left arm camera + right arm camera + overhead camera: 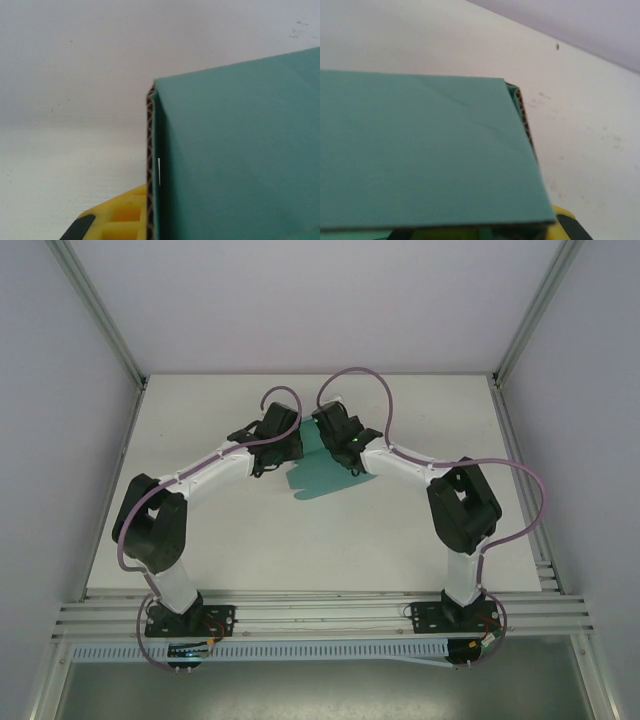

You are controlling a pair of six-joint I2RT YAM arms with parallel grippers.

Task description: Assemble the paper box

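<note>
Item one, the paper box (322,478): you have it in teal-green card at the upper middle of the top view, held up above the white table (300,550) between the two arm heads, its near corner jutting toward the lower left. Item two, the left pincer (283,453): it sits at the box's left edge. In your left wrist view the box fills the right half of the frame, its corrugated cut edge (149,165) runs vertically at centre, and one yellow finger (125,220) shows at the bottom, just beside that edge. You cannot tell how wide this pincer stands or whether it has hold of the card. Item three, the right pincer (338,448): it sits over the box's upper right part. Your right wrist view shows a flat teal panel across the left and centre with a creased surface, and a sliver of yellow finger (561,214) at the lower right under it; its opening and hold likewise cannot be told.
</note>
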